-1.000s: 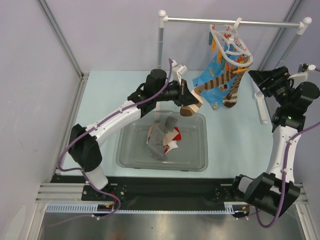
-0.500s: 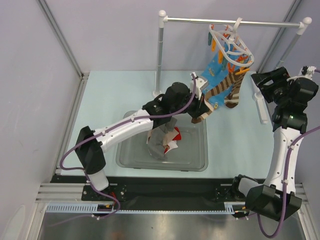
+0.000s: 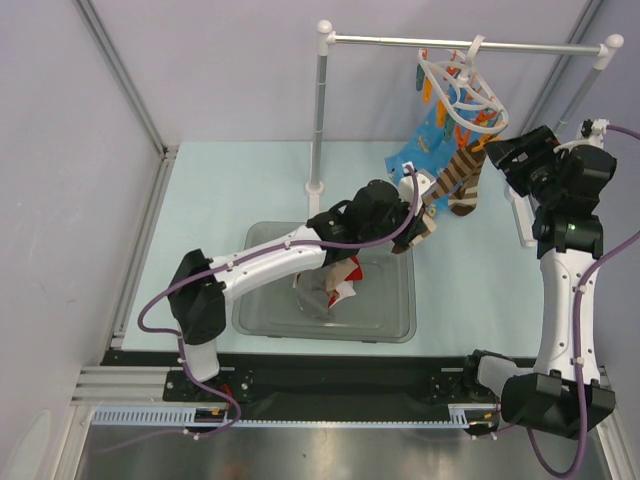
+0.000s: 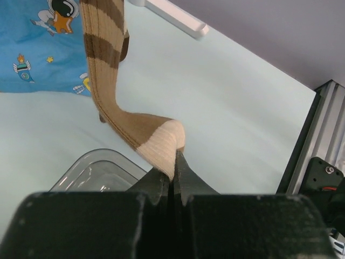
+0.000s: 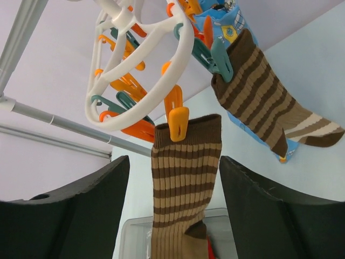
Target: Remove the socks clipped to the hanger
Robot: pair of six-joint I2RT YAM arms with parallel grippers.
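The white oval hanger (image 3: 462, 95) hangs from the rail with orange pegs; it also shows in the right wrist view (image 5: 140, 59). A brown-and-cream striped sock (image 5: 186, 183) hangs from an orange peg (image 5: 177, 121). My left gripper (image 3: 420, 232) is shut on its cream toe (image 4: 161, 145), and the sock (image 4: 108, 70) curves up from the gripper (image 4: 173, 167). My right gripper (image 3: 515, 155) is open just right of the hanger, one finger either side of that sock's cuff (image 5: 173, 159). A second striped sock (image 5: 264, 102) and a blue cartoon cloth (image 3: 425, 150) stay clipped.
A clear plastic bin (image 3: 385, 325) sits in front of my bases with several loose socks (image 3: 325, 280) in it. The white-and-metal rail stand (image 3: 318, 110) rises behind it, and its right foot (image 3: 522, 215) lies on the table by my right arm.
My left gripper has carried the sock's toe to the right, toward the hanger, so the sock hangs slacker. My right gripper has moved left, closer to the hanger.
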